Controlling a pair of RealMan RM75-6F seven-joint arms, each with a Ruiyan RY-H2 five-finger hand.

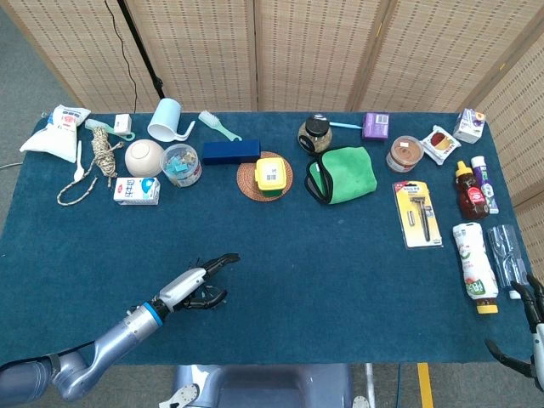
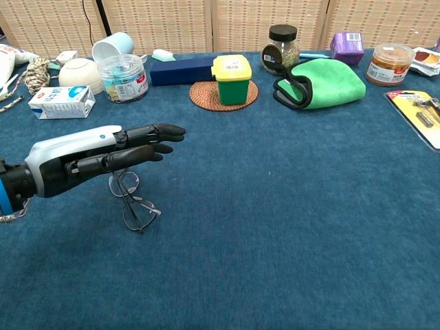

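Eyeglasses (image 1: pixel 210 297) lie on the blue table (image 1: pixel 340 255) near its front edge, left of centre, mostly tucked under my left hand (image 1: pixel 197 284) in the head view. That hand is turned edge-on, fingers stretched out and pointing right and slightly far, nothing in them. Far of it along the left back of the table sit a milk carton (image 1: pixel 136 189), a cream bowl (image 1: pixel 143 157), a clear tub of clips (image 1: pixel 180 164) and a dark blue box (image 1: pixel 230 151); a yellow container (image 1: pixel 271 175) stands on a woven coaster (image 1: pixel 252 181), with a green cloth (image 1: pixel 343 173) to its right. My right hand (image 1: pixel 534 313) shows only at the near right corner, cut off by the frame edge; whether it is spread or curled I cannot tell. Chest view: left hand (image 2: pixel 103 159) hovers just above the eyeglasses (image 2: pixel 133 203), fingers extended together toward the right, thumb lying below them, not clamped on anything. The glasses rest folded on the table directly beneath the fingers, frame pointing toward the near side. Whether any fingertip touches the frame I cannot tell. Right hand does not appear here.
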